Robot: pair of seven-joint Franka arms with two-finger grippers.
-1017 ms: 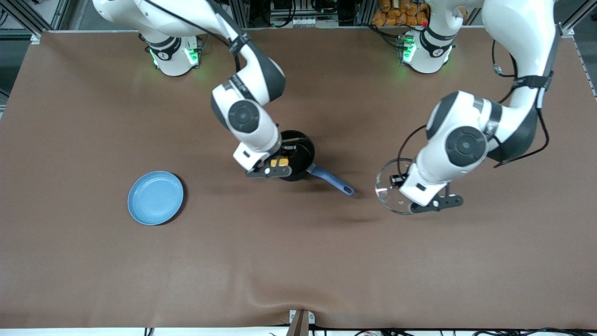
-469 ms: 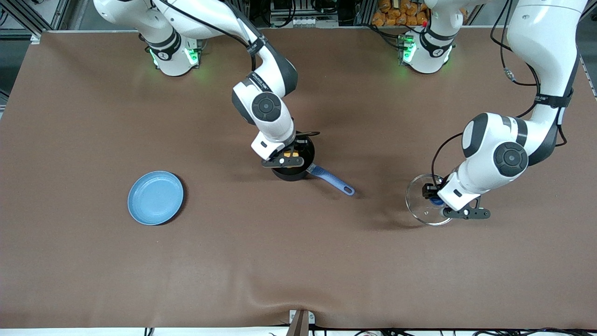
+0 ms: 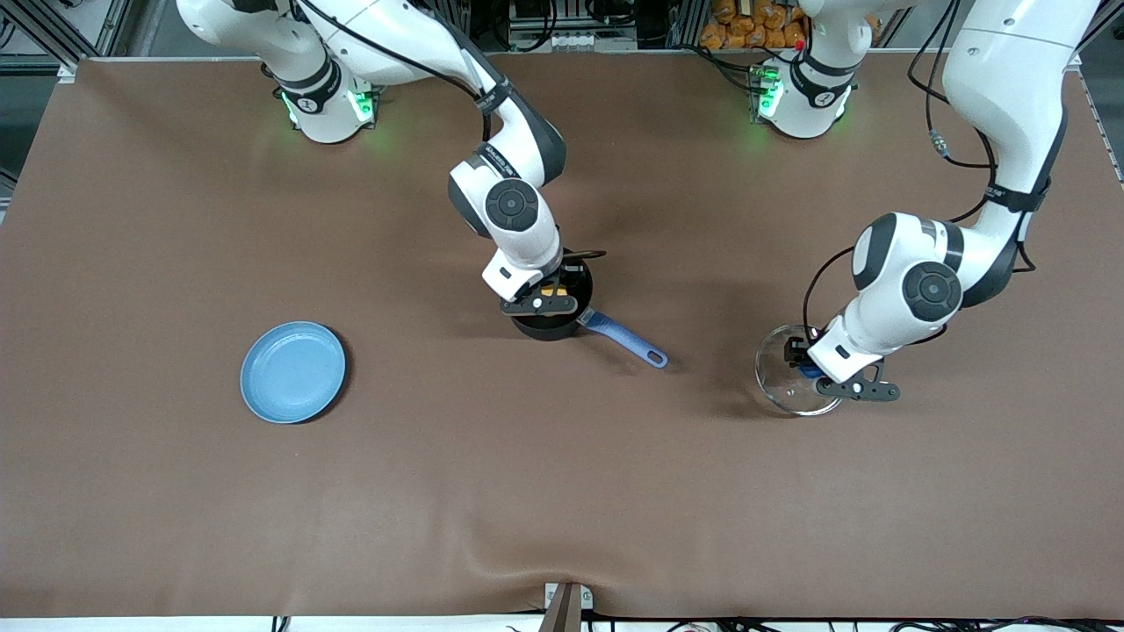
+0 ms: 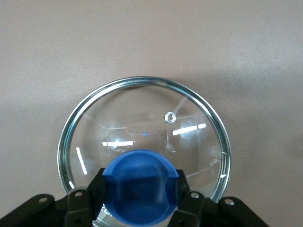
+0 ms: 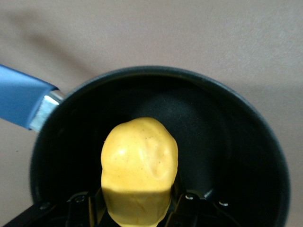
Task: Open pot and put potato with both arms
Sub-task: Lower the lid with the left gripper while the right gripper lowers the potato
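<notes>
Brown cloth is covering the whole table point(image 3: 562, 491), and both arms are working low over it. Reaching in from its base, the right end effector point(image 3: 546, 295) is hanging over the open mouth of the pot point(image 3: 555, 323), which is sitting near the middle of the table with its blue handle point(image 3: 625, 341) lying toward the left arm's end. In the right wrist view this end effector point(image 5: 137, 208) is clamping the potato point(image 5: 139, 177), its fingers point(image 5: 83, 203) pressing against both sides of the yellow lump while the lump is hanging inside the pot's black rim point(image 5: 265, 123), clear of the dark bottom.

Toward the left arm's end of the table, well apart from the pot, the left end effector point(image 3: 812, 370) is gripping the lid point(image 3: 781, 377) by its blue knob point(image 4: 140, 184). The left wrist view is showing the fingers point(image 4: 191, 201) squeezing that knob, with the glass disc and its metal rim point(image 4: 142, 82) spreading out over the brown cloth. Whether the lid is touching the table cannot be told.

A light-blue plate point(image 3: 293, 371) is lying toward the right arm's end, nearer the front camera than the pot.
</notes>
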